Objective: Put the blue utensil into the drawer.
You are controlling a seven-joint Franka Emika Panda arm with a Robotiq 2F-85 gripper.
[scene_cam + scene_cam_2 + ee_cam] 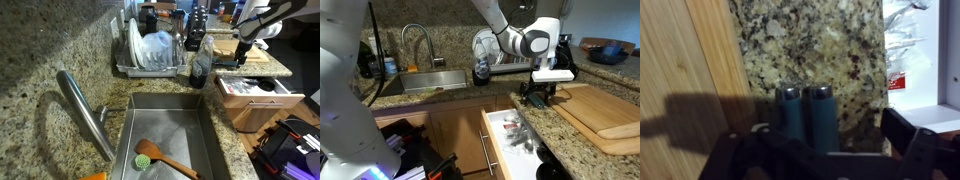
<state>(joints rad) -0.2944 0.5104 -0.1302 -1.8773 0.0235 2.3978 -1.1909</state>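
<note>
gripper: the gripper (542, 96) is low over the granite worktop (810, 40), close to the front edge where the drawer comes out. in the wrist view its dark jaws stand spread on either side of the utensil, with bare stone showing on one side, so it reads as wide apart and clamping nothing. whether a pad touches cannot be told.
blue utensil: the blue utensil (803, 115) lies on the stone between the jaws, near the edge of the cutting board (680, 70). it shows as two teal rounded bars side by side with pale ends. the rest is hidden under the gripper.
handling: likely light and stiff, with a smooth skin that could slip or roll on the stone. it does not look fragile.
where to hold: probably across both bars together, squeezing them toward each other so neither escapes.
drawer: the drawer (498, 125) is pulled out below the front edge, just beside the gripper's spot.
in the drawer: crinkled clear packets and small dark items (517, 138) cover much of the pale inside. a free patch would have to be picked for the drop.
sink: the sink (165, 115), further along the worktop, holds a wooden spoon (170, 160) and a green scrubber (143, 159) close together.
dish rack: the dish rack (150, 68) at the back edge carries upright white plates (133, 45).
</note>
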